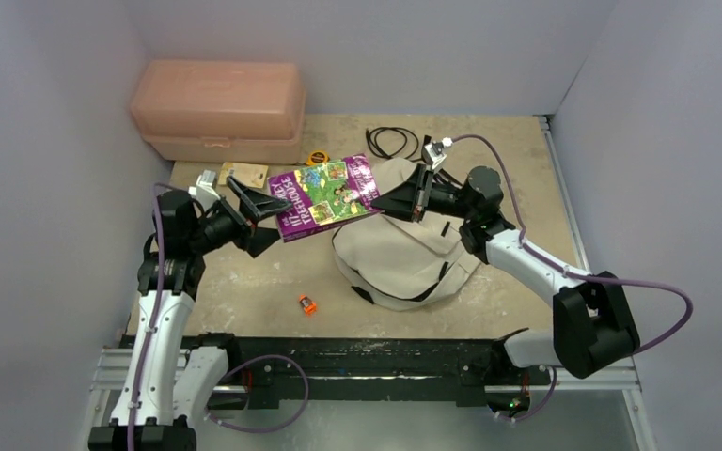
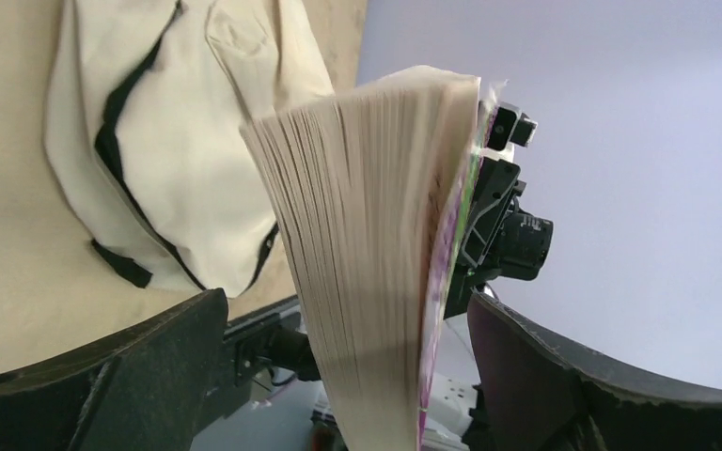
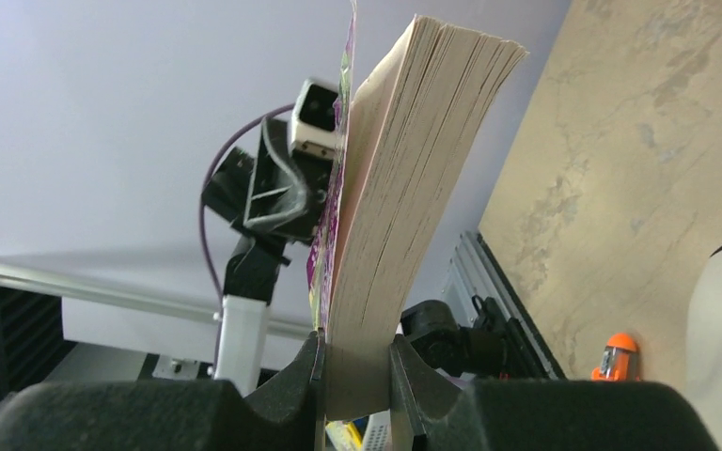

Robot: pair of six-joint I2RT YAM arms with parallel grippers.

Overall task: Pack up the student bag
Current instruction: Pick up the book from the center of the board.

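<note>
1. Right gripper [image 3: 357, 362]: jaws pressed together on the book [image 1: 324, 195], pinching its right end. The right wrist view shows the page block squeezed between both pads.
2. Left gripper [image 1: 261, 218]: jaws spread wide, one on each side of the book's left end. In the left wrist view there's a gap on both sides, so I see no contact. I judge the right arm alone carries the book.
3. The book hangs in the air between the two arms, purple cover up and tilted.
4. Bag [image 1: 404, 258]: lies flat on the table just below the right gripper, and the book's right corner overhangs its top edge. It sits well right of the left gripper.
5. I can't tell whether the bag's zip is open, and I see nothing inside it.
6. Progress, my call: early. The book is lifted but not packed. Left to do: get the mouth open, slide the book in, then the rest.
7. Loose on the table: orange sharpener [image 1: 307, 303] to the left of the bag, tape measure [image 1: 317, 158] and cable [image 1: 393, 143] behind, pink box [image 1: 216, 108] in the far left corner.
</note>
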